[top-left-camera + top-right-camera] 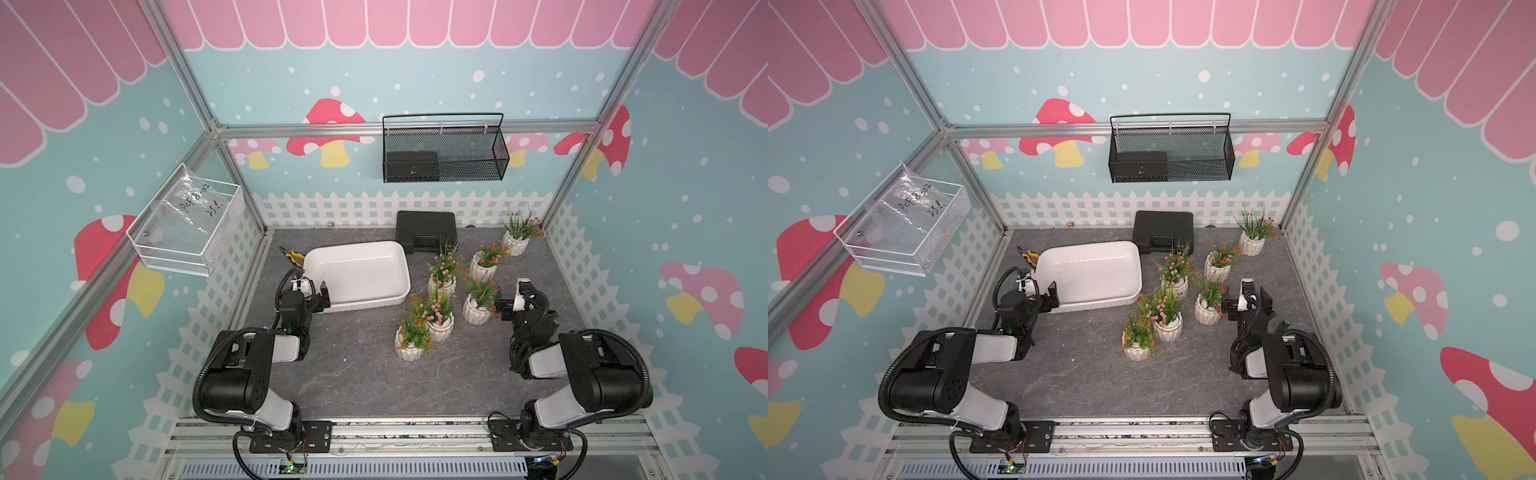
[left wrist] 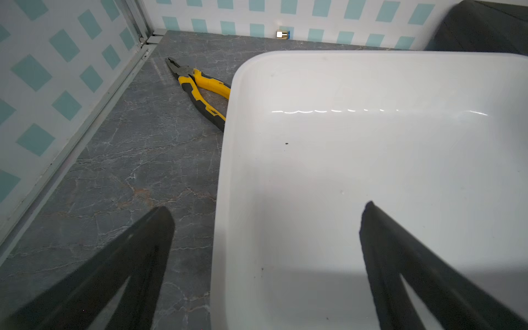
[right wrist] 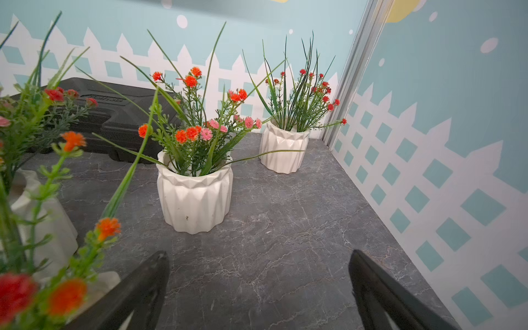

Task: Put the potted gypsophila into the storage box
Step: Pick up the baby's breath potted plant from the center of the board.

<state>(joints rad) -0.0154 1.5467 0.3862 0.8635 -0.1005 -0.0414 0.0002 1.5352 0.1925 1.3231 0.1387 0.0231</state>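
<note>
**Box**: lies flat on the table, left of centre. No pot is in it. The left wrist view shows a glossy floor with a few dark specks.

**Pots**: all six stand upright on the table, right of the box.
- Four form a loose cluster.
- The front pot stands just nearer the arms, its sprigs mingling with a neighbour's.
- The corner pot stands apart, by the far right corner.

**Left gripper**: fingers spread wide, holding nothing. It straddles the box's near left rim, with one finger over the table and the other over the box floor. Contact with the rim cannot be told.

**Right gripper**: spread wide and empty, low over bare table just right of the cluster. In the right wrist view, sprigs of the nearest pot lie beside one finger. A cluster pot stands ahead, with the corner pot beyond it.

**Pliers**: yellow and black, on the table at the box's far left corner. The handles reach the rim, but the view is too poor to say whether they touch it or tuck under.

**Case**: black, at the back wall, just behind the box's far right corner.
</note>
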